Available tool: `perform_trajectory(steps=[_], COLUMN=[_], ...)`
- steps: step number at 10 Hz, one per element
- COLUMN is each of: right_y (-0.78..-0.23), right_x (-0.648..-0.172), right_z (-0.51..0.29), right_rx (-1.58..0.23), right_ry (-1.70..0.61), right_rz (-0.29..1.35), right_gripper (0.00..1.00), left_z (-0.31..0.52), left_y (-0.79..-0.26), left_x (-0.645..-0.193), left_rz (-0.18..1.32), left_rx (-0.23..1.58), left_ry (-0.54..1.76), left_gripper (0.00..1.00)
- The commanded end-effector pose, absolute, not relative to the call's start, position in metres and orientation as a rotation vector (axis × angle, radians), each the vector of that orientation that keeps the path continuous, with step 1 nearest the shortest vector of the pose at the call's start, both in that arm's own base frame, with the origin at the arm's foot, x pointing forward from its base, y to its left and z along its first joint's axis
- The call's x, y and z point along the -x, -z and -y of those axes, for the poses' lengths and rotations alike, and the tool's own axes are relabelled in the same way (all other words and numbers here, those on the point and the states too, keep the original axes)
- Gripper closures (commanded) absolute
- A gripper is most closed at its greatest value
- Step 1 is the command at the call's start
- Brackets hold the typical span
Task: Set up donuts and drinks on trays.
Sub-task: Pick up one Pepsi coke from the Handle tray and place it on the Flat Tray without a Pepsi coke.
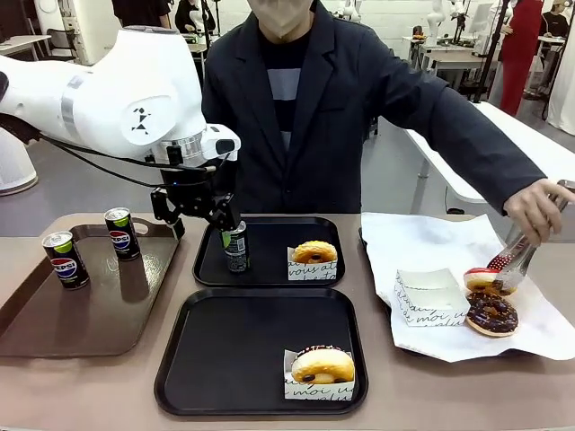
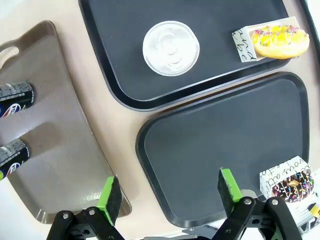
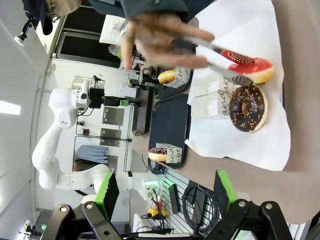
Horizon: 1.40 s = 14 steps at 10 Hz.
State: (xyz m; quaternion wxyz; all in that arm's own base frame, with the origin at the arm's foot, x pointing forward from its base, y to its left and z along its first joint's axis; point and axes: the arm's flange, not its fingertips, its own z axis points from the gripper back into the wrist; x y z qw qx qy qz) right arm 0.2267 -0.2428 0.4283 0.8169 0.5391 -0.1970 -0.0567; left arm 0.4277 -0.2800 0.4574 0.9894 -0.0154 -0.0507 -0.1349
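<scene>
Fingers (image 2: pixel 111 196) of the left gripper (image 2: pixel 169 190) stand wide apart, empty; the drink can (image 2: pixel 171 48) stands on the far tray (image 2: pixel 130 65) at their 12 o'clock, a sleeved donut (image 2: pixel 280 41) at its 3 o'clock. Right gripper (image 3: pixel 166 190) gapes too, holding nothing.

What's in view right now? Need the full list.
Black trays: 2, black, table centre, one behind the other.
Brown tray: 1, brown, left.
Cans: 3, dark; two on the brown tray, one on the far black tray.
Donuts: 4; one sleeved on each black tray, one red-iced and one chocolate on the paper.
Paper: 1, white, right.
Sleeve: 1, white, empty, on the paper.
Tongs: 1, silver, at the red-iced donut.
Hand: person's, holding the tongs.
Left gripper: open, empty, above the black trays, close to the can there.
Right gripper: open, empty.
</scene>
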Motion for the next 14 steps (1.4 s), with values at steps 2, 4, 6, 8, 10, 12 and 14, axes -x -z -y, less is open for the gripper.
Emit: perform_trajectory(steps=[2, 4, 6, 8, 10, 12, 14], right_y=[-0.428, -0.428, -0.428, -0.428, -0.428, -0.428, -0.428], right_x=[-0.228, -0.228, -0.228, -0.228, -0.228, -0.228, -0.228], right_z=[0.244, 0.244, 0.244, 0.244, 0.244, 0.244, 0.244], right_rx=[-1.164, -1.164, -1.164, -1.164, -1.164, -1.164, -1.164], right_ry=[0.107, 0.107, 0.107, 0.107, 0.107, 0.107, 0.107], right_rz=[0.443, 0.443, 0.443, 0.443, 0.443, 0.443, 0.443], right_gripper=[0.00, 0.00, 0.00, 0.00, 0.00, 0.00, 0.00], left_z=[0.282, 0.244, 0.171, 0.105, 0.067, 0.033, -0.002], left_y=[-0.459, -0.479, -0.512, -0.533, -0.546, -0.535, -0.509], left_x=[-0.433, -0.442, -0.449, -0.433, -0.441, -0.452, -0.454], left_rz=[0.112, 0.086, 0.078, 0.104, 0.098, 0.082, 0.094], left_rx=[0.018, 0.053, 0.102, 0.117, 0.141, 0.110, 0.126], left_ry=[0.261, 0.222, 0.115, 0.034, 0.010, 0.000, -0.037], left_gripper=[0.00, 0.00, 0.00, 0.00, 0.00, 0.00, 0.00])
